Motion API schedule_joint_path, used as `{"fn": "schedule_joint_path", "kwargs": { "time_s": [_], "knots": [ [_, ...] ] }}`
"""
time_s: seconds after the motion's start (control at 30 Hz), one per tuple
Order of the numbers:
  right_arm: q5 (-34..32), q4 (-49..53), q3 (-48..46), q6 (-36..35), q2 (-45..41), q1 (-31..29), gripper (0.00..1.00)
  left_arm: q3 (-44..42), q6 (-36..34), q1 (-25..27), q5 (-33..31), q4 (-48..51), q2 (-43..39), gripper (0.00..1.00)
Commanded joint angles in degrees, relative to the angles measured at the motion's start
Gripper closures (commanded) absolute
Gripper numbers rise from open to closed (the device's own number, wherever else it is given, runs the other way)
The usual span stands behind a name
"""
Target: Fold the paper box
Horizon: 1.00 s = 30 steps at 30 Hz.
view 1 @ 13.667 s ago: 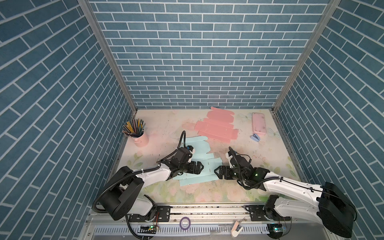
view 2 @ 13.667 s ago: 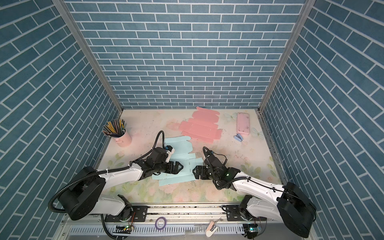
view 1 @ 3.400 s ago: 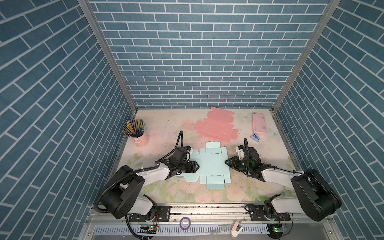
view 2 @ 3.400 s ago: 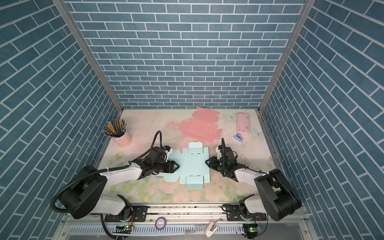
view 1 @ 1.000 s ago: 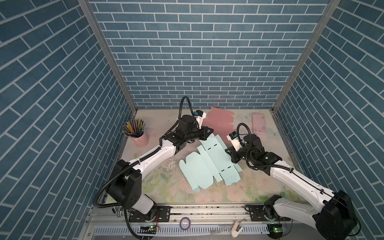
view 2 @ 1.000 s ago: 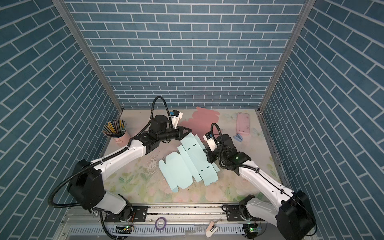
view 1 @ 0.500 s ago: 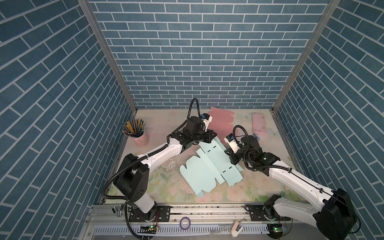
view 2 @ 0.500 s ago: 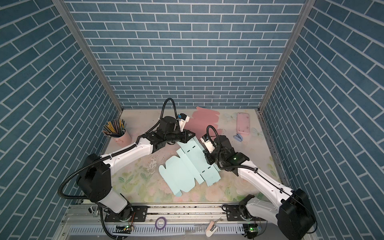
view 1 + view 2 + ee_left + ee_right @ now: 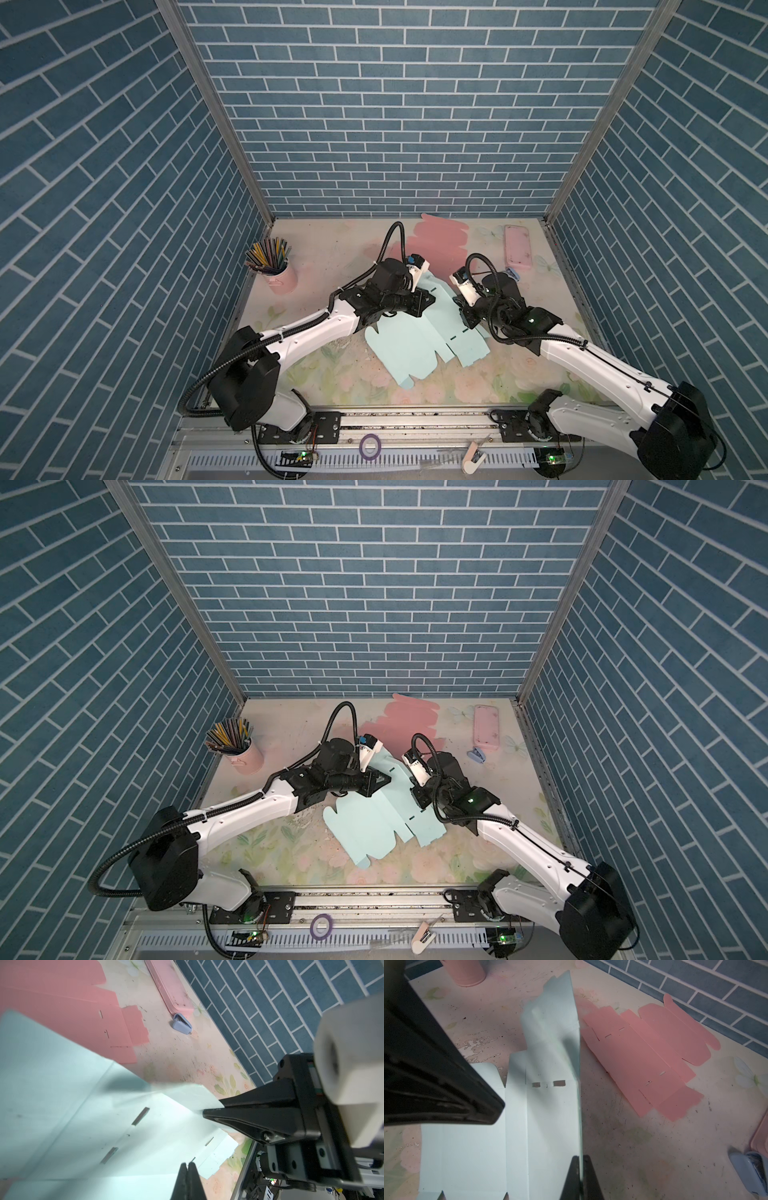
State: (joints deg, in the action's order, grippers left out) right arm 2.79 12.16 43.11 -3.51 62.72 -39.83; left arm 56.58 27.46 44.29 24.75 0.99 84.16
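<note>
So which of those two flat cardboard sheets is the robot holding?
The light blue sheet: the right fingers pinch it, one edge raised. The pink sheet lies flat and untouched.

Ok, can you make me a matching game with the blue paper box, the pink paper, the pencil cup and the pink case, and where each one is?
Things:
1. blue paper box
2. pink paper
3. pencil cup
4. pink case

Places:
A. standing alone on the left side
B. lying flat at the back, no gripper on it
C. pinched by the right gripper
D. in the back right corner

Pairs: 1-C, 2-B, 3-A, 4-D.
</note>
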Motion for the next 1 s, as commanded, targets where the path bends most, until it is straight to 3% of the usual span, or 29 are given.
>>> {"fn": "schedule_joint_path", "kwargs": {
  "time_s": [0.0,0.17,0.33,0.5,0.6,0.97],
  "knots": [
    [-2.6,-0.6,1.8,-4.6,0.7,-2.5,1.00,-0.6,1.6,0.0,0.5,-4.3,0.6,1.00],
    [-12.9,-0.9,1.6,-8.9,0.2,-7.8,1.00,-2.5,0.0,-1.7,-1.5,-1.7,-4.5,1.00],
    [-22.0,-4.4,0.1,-14.1,-1.5,-12.2,1.00,-15.1,3.8,-12.1,3.0,-4.2,-14.3,1.00],
    [-26.1,-5.7,1.6,-17.3,0.7,-14.6,1.00,-22.8,4.8,-17.1,1.8,-6.2,-18.4,1.00],
    [-26.7,-5.4,3.0,-18.1,2.6,-15.5,1.00,-25.6,5.3,-20.0,1.1,-10.0,-16.2,1.00],
    [-30.6,-5.9,5.5,-19.8,7.7,-19.6,1.00,-22.9,3.5,-20.0,3.2,-24.3,0.5,1.00]
  ]
}}
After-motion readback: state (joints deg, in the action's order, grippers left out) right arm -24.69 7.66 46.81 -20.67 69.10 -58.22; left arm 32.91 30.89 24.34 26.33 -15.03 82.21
